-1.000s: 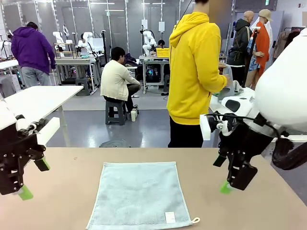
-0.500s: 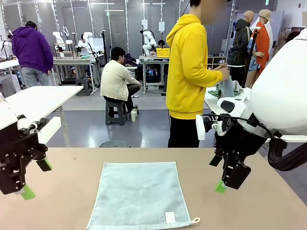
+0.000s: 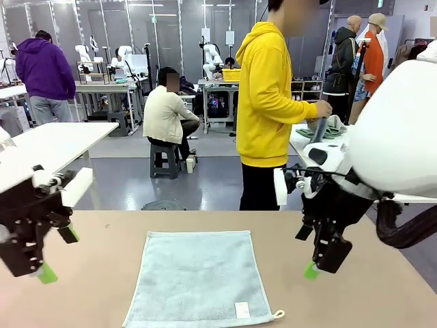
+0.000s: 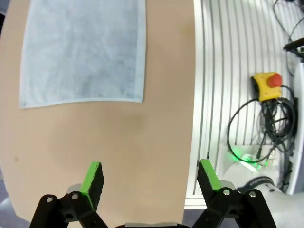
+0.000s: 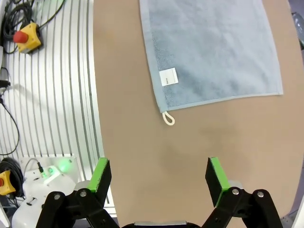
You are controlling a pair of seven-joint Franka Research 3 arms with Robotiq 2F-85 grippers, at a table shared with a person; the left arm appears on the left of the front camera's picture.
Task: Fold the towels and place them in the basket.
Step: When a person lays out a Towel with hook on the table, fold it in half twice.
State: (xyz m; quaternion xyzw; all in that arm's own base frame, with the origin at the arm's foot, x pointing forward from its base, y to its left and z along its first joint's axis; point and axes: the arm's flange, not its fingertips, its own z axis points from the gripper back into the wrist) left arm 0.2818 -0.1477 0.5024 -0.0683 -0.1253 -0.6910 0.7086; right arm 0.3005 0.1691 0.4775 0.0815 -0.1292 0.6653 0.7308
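Left gripper (image 4: 151,178): green pads (image 4: 91,183) stand wide apart, nothing between them. They sit low in the left wrist view over bare table (image 4: 118,137). The towel (image 4: 83,47) lies in the upper left of that frame, well clear of the fingers.

Right gripper (image 5: 158,178): jaws equally wide and empty, at the bottom of the right wrist view. The towel's looped corner is near, above and just right of centre.

Reading: each gripper hangs outside a side edge of the towel, fingers pointed down at the table. This looks like a staging pose for a two-handed pinch on its edges. The fold has not begun.

Towel, front view: bottom centre of the frame, between the two grippers, spread flat in a single layer.
- Pale grey-blue terry, roughly square, edges straight, no obvious wrinkles.
- White label (image 5: 167,77) sits just inside one corner.
- White loop (image 5: 168,118) pokes out past the hem onto the table.

Beyond the table: a person (image 3: 266,102) in a yellow hoodie stands at upper centre, turned toward the right edge. One hand is at a green cloth (image 3: 332,125), possibly the second towel; too small to tell.
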